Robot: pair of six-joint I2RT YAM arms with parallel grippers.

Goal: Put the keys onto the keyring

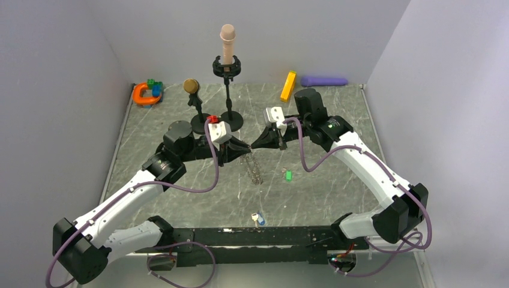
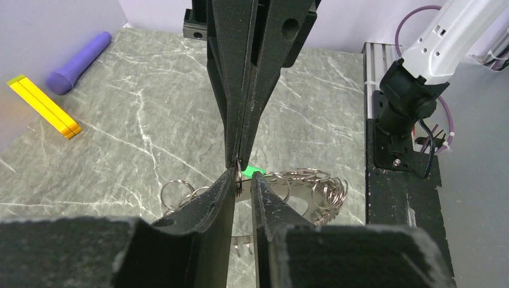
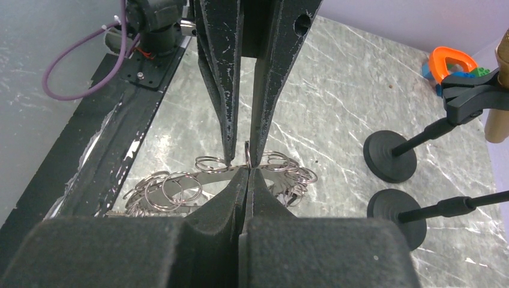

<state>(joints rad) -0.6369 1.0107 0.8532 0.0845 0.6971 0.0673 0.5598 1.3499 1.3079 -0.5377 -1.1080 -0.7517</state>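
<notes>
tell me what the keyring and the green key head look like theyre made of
The keyring looks like polished steel: silvery loops with bright glints. The green key has what looks like a plastic head, flat saturated colour, but too small to be sure.

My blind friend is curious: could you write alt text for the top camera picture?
Two white-and-black robot arms meet tip to tip mid-table, left gripper and right gripper at a jagged metal keyring held up above the grey marbled table. A green key lies apart to its right.
</notes>
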